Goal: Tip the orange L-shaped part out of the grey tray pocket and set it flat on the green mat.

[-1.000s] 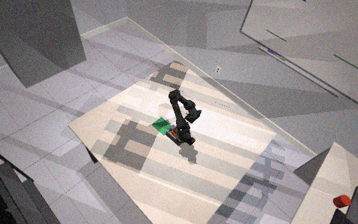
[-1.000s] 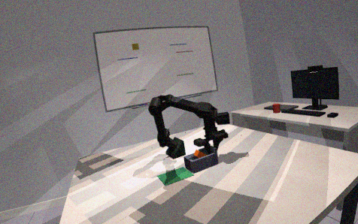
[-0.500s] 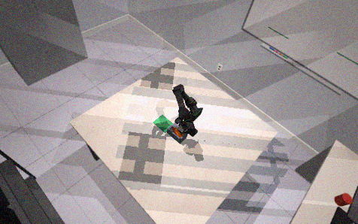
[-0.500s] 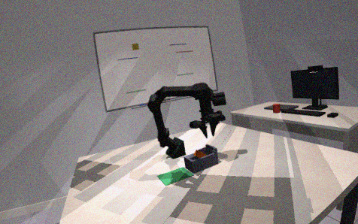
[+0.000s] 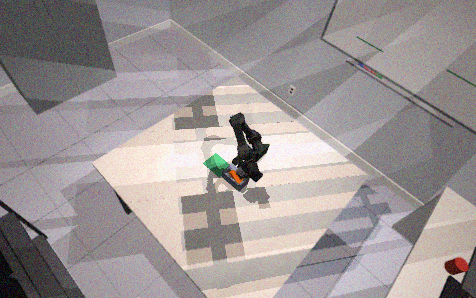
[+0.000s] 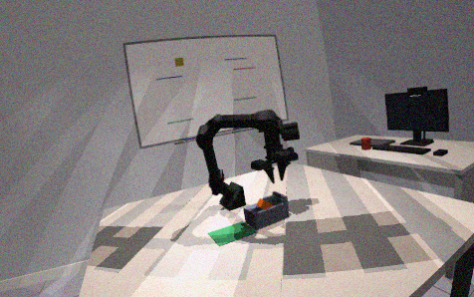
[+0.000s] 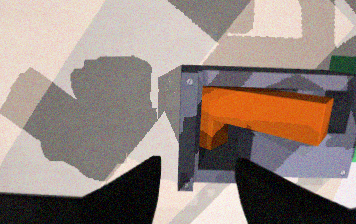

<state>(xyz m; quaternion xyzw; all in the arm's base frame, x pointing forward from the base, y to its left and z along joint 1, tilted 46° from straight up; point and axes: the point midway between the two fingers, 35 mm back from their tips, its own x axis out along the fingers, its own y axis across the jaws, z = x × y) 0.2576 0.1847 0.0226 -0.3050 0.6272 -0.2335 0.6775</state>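
Note:
The orange L-shaped part (image 5: 236, 176) (image 6: 264, 203) (image 7: 265, 112) is tilted in the grey tray (image 6: 269, 217) (image 7: 187, 100). Its L-shaped end is low, at the left in the wrist view. Its other end, toward the mat, is tipped up and shows above the tray wall in the exterior view. The green mat (image 5: 216, 164) (image 6: 229, 234) (image 7: 345, 64) lies beside the tray with nothing on it. My gripper (image 6: 277, 180) (image 7: 198, 165) is partly open and empty. It hangs above the tray, clear of the part, toward the L-shaped end's side. In the top view the arm hides the fingertips.
The tray's raised walls stand around the part, with an upright wall at the L-shaped end. The arm's base (image 6: 233, 195) stands on the table behind the tray and mat. A separate desk with a monitor (image 6: 417, 111) and a red cup (image 5: 456, 266) (image 6: 366, 144) is farther off.

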